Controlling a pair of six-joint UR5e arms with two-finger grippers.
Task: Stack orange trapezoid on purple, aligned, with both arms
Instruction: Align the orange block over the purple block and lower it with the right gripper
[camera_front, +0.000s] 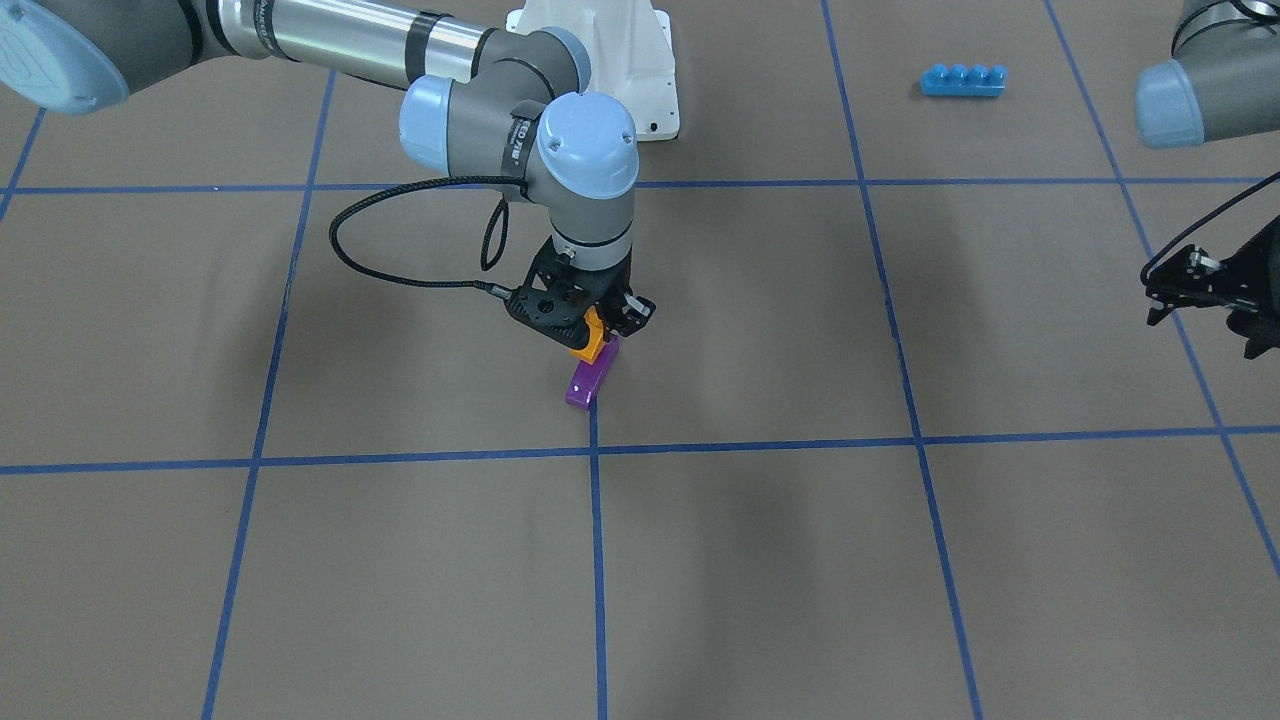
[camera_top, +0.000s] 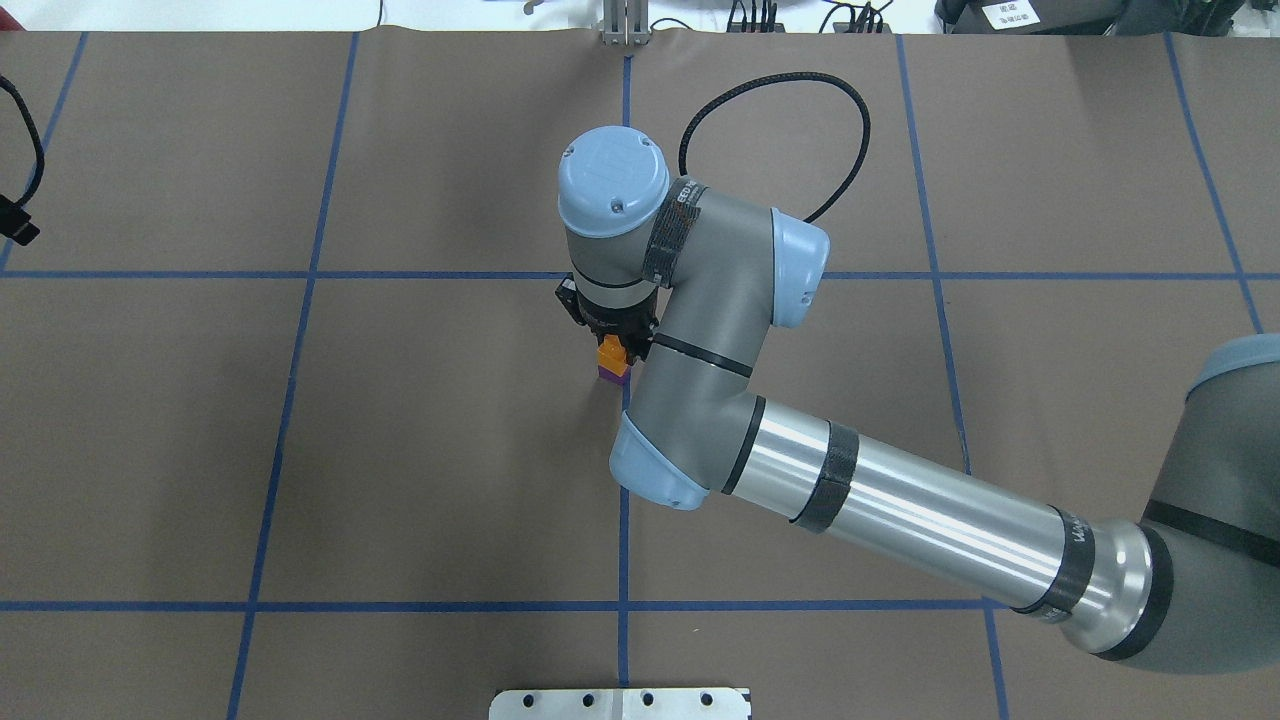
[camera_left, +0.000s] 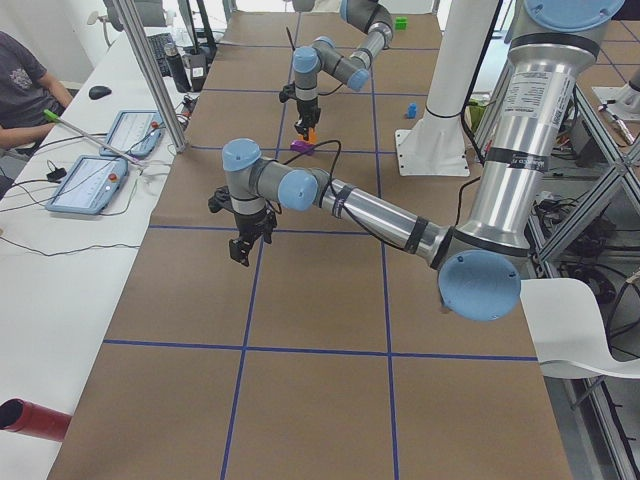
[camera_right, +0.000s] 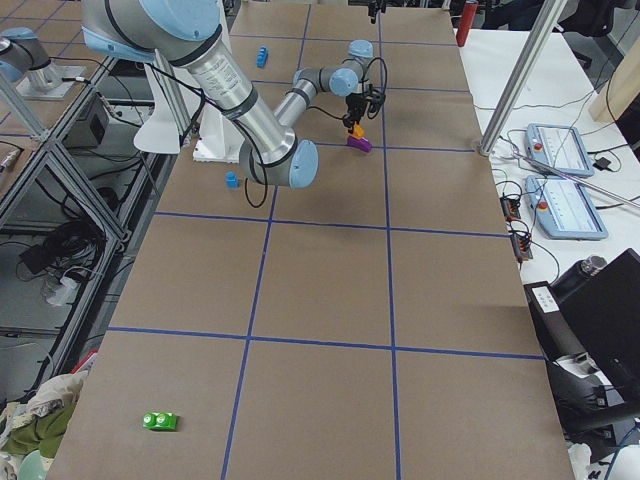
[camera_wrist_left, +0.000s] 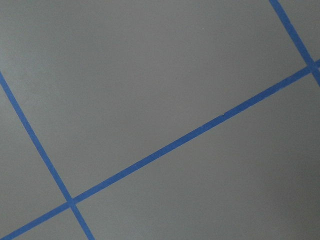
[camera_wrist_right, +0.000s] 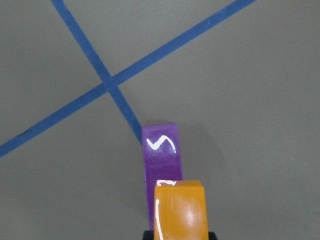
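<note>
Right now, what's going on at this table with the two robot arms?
The right gripper is shut on the orange trapezoid and holds it over one end of the purple brick, which lies on the table near a blue tape crossing. I cannot tell whether the orange piece is pressed on yet. The left gripper hangs off to the side above the table, with nothing visible in it.
</note>
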